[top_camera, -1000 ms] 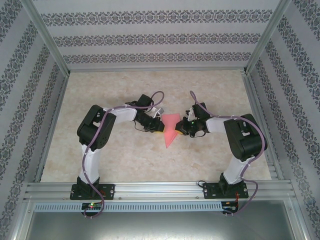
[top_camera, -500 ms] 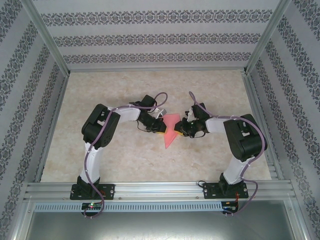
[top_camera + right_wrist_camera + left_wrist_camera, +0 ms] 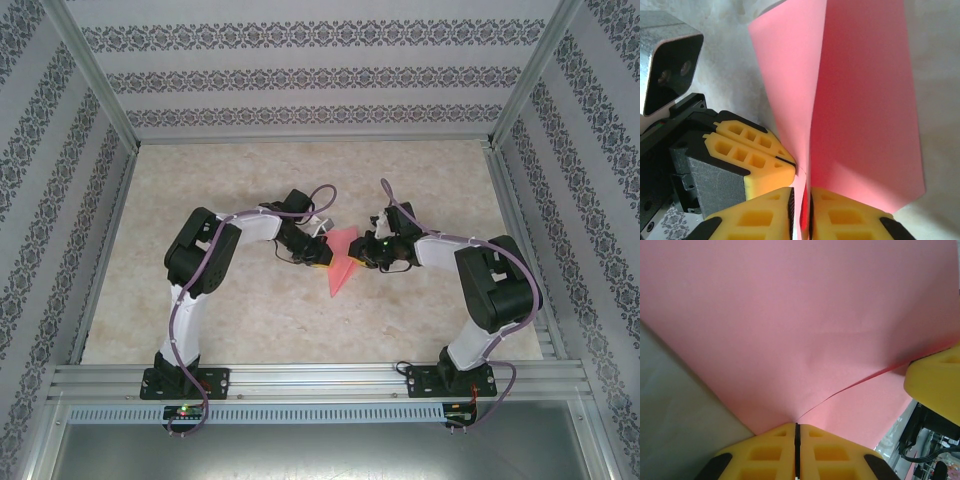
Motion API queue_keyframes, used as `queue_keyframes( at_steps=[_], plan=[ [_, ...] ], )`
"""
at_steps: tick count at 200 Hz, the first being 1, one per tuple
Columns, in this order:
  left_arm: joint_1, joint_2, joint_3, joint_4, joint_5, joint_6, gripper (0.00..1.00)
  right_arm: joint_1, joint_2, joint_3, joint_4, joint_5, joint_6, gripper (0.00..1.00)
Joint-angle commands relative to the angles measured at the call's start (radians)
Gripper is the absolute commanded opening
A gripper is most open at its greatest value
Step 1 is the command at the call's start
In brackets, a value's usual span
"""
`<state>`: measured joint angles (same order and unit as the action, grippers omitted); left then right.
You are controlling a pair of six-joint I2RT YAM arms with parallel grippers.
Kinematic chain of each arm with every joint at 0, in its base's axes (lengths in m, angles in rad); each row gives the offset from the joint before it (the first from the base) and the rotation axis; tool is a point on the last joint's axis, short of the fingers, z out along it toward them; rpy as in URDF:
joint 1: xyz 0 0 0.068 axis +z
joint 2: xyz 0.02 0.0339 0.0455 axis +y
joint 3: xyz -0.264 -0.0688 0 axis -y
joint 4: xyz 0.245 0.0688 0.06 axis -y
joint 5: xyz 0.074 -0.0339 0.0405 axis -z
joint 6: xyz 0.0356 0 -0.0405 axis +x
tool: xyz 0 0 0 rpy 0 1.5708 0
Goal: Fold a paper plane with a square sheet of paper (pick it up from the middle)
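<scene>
Left tool [image 3: 796, 432]: tight on pink paper [image 3: 790, 330]; right tool: part open around it.

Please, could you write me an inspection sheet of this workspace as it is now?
Surface: beige marbled table, no marks seen.
Job's things: pink paper, folded along a crease, its pointed end toward the near edge.
Clutter: nothing seen.
Grippers: left gripper shut on the pink paper; right gripper part open around it from the opposite side.
Cables: purple cables loop over both arms, apart from the paper.
Surroundings: patterned walls, metal frame.
</scene>
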<state>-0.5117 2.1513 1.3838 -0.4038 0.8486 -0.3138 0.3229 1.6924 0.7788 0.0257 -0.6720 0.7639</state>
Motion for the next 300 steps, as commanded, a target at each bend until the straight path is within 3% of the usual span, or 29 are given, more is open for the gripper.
queue_keyframes(
  at_steps=[1,38,102,169,300],
  plan=[
    [-0.011,0.051,0.009,-0.041,-0.07,0.041,0.11,0.019,-0.001,0.006,-0.004,-0.018,0.011,0.16],
    [-0.011,0.056,0.017,-0.049,-0.076,0.046,0.1,0.034,0.011,0.023,-0.01,-0.015,0.017,0.14],
    [-0.012,0.068,0.015,-0.056,-0.078,0.055,0.1,0.044,-0.056,0.01,-0.083,0.023,-0.003,0.21],
    [-0.012,0.068,0.02,-0.065,-0.077,0.06,0.1,0.054,-0.026,0.032,-0.106,0.026,-0.01,0.1],
    [-0.011,0.042,0.005,-0.044,-0.057,0.053,0.1,0.085,0.087,0.108,-0.084,0.011,0.01,0.08]
  ],
)
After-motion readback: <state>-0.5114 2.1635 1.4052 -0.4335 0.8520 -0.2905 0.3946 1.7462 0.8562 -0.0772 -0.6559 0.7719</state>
